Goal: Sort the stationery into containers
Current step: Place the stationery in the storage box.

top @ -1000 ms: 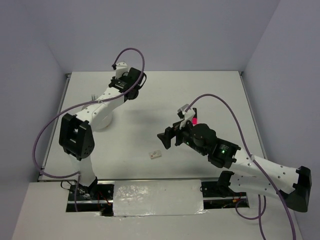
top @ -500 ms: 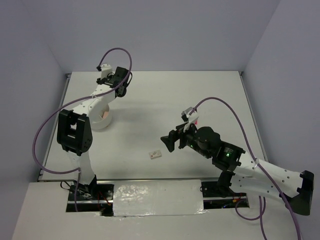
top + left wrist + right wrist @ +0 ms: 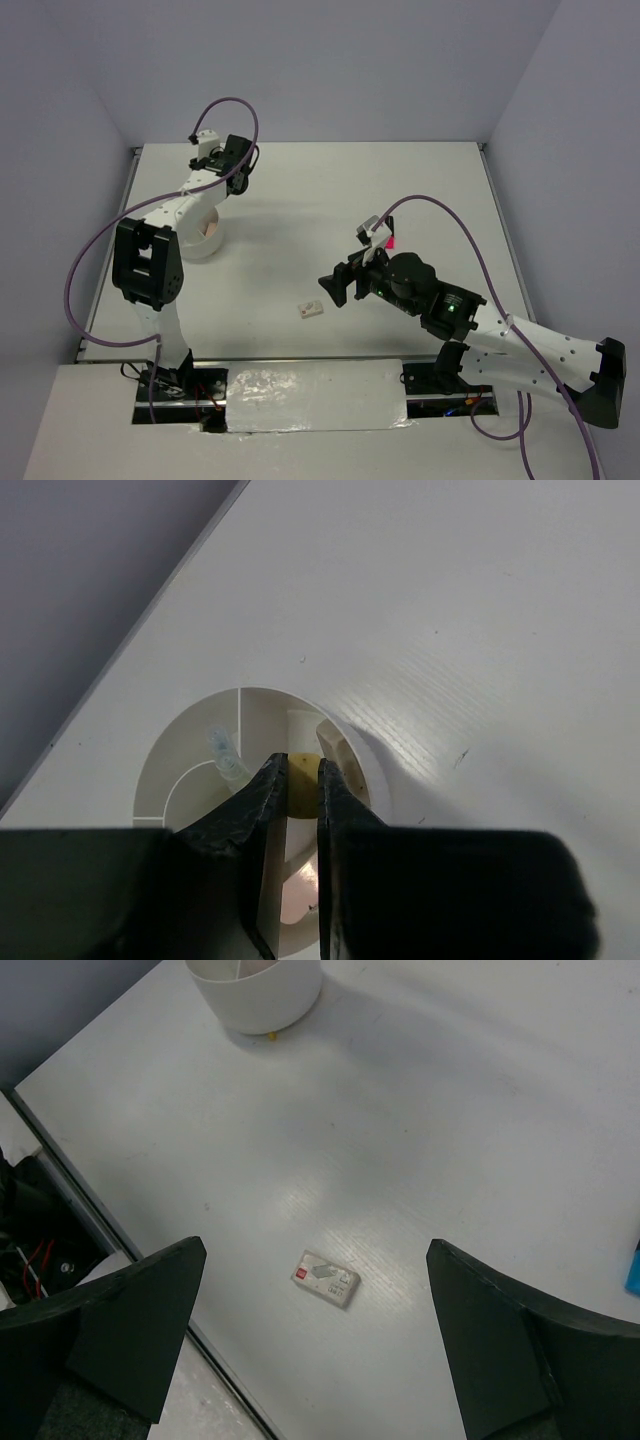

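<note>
The round white tub (image 3: pixel 203 238) with inner dividers stands at the table's left. My left gripper (image 3: pixel 228 175) hangs above it. In the left wrist view its jaws (image 3: pixel 302 765) are shut on a small yellowish item (image 3: pixel 302 783), over the tub (image 3: pixel 190 770). I cannot tell whether that item is a pen or an eraser. A clear pen end (image 3: pixel 226 752) and something pinkish (image 3: pixel 298 900) lie inside the tub. My right gripper (image 3: pixel 335 283) is wide open and empty above a white-sleeved eraser (image 3: pixel 326 1278), which also shows in the top view (image 3: pixel 311 309).
A pink highlighter (image 3: pixel 388 241) lies behind the right arm. A blue item (image 3: pixel 634 1268) shows at the right edge of the right wrist view. A small yellow bit (image 3: pixel 270 1035) sits by the tub's base (image 3: pixel 255 1000). The table's front edge runs close to the eraser.
My left arm has swung left from the table's back middle to above the tub. My right gripper has barely moved.
</note>
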Motion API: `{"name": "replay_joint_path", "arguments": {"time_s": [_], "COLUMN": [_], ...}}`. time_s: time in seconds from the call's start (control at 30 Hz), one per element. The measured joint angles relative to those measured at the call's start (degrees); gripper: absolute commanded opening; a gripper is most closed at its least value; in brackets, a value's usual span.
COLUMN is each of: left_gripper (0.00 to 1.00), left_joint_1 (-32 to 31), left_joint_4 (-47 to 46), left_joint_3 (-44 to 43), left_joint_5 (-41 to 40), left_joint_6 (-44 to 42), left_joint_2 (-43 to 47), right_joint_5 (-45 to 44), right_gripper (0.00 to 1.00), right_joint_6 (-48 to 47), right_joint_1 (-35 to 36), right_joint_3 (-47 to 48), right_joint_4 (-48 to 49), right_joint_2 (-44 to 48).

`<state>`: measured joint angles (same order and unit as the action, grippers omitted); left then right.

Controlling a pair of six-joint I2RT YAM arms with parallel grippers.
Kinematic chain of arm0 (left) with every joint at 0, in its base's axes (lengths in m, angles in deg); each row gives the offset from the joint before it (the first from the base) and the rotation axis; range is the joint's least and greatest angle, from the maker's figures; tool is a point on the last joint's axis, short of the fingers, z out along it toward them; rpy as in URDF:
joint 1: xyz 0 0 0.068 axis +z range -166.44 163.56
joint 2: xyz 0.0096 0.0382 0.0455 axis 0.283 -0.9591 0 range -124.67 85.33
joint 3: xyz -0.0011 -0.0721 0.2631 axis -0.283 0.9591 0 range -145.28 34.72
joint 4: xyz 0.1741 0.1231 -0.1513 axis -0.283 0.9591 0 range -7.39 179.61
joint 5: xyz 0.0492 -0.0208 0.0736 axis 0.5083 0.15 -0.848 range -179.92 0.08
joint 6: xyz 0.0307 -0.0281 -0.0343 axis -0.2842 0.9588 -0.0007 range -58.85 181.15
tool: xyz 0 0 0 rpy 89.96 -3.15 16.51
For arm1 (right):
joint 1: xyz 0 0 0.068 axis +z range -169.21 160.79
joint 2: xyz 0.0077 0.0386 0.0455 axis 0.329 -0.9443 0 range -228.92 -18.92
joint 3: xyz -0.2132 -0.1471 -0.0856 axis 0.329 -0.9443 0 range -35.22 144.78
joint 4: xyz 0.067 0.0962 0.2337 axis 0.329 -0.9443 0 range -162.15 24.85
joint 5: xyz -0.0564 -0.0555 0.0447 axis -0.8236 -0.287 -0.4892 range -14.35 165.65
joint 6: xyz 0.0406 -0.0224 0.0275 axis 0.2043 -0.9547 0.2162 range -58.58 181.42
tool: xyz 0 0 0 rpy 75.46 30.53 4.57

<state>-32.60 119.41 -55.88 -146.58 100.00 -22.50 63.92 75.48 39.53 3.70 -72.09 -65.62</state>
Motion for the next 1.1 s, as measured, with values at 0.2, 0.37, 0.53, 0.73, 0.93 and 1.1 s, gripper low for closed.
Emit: {"name": "replay_joint_path", "arguments": {"time_s": [0.2, 0.37, 0.53, 0.73, 0.93, 1.1], "left_gripper": [0.34, 0.37, 0.47, 0.55, 0.65, 0.82], "left_joint_1": [0.4, 0.4, 0.5, 0.5, 0.2, -4.0], "left_joint_4": [-1.0, -1.2, -1.0, -1.1, -2.7, -3.8], "left_joint_3": [0.0, 0.9, 1.0, 1.0, 1.0, -2.0], "left_joint_5": [0.4, 0.8, 0.9, 1.0, 5.9, 12.8], "left_joint_6": [-0.1, -0.1, 0.0, 0.1, -1.7, -5.1], "left_joint_2": [-0.4, -1.3, -1.8, -1.8, -1.3, 0.5], "right_joint_5": [0.2, 0.4, 0.4, 0.4, 0.4, -1.2], "right_gripper": [1.0, 1.0, 1.0, 1.0, 1.0, 1.0], "right_joint_6": [0.0, 0.0, 0.0, 0.0, 0.0, 1.6], "right_joint_1": [0.0, 0.0, 0.0, 0.0, 0.0, 0.0], "right_joint_3": [0.0, 0.0, 0.0, 0.0, 0.0, 0.5], "right_joint_4": [0.0, 0.0, 0.0, 0.0, 0.0, -0.9], "right_joint_2": [0.0, 0.0, 0.0, 0.0, -0.2, -6.1]}}
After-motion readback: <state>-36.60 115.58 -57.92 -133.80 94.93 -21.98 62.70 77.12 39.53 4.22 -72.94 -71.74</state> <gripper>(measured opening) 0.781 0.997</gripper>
